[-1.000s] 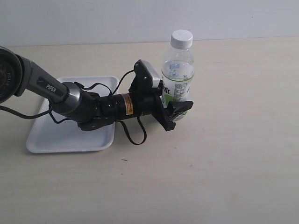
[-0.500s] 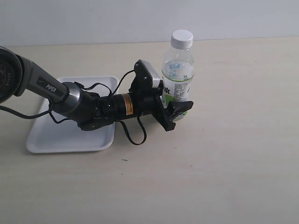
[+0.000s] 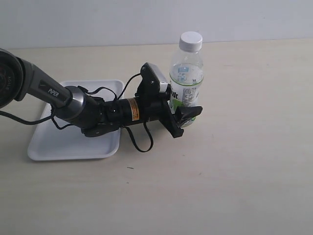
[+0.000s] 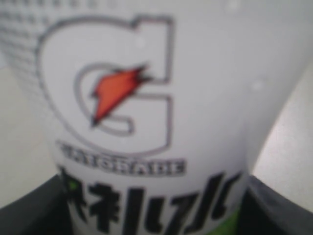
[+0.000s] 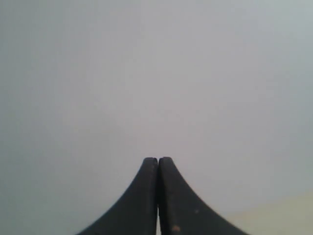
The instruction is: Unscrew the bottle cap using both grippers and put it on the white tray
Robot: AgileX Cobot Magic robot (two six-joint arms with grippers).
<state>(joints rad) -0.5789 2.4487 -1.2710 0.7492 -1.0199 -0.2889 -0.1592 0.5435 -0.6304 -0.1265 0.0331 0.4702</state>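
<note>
The clear bottle [image 3: 186, 78] stands upright on the table, its white bottle cap [image 3: 190, 40] screwed on top. My left gripper [image 3: 185, 117] reaches in low from the left and is shut on the bottle's lower body, one finger on each side. The left wrist view is filled by the bottle's label [image 4: 146, 107], with dark fingers [image 4: 34, 210] at both of its sides. My right gripper [image 5: 158, 160] is shut with nothing in it, facing a plain grey wall; it is out of the exterior view. The white tray [image 3: 73, 142] lies flat at the left, under the left arm.
The left arm and its looped black cable [image 3: 139, 142] stretch over the tray's right half. Bare tabletop [image 3: 234, 171] lies to the right of the bottle and in front of it. A pale wall [image 3: 98, 19] runs behind the table's far edge.
</note>
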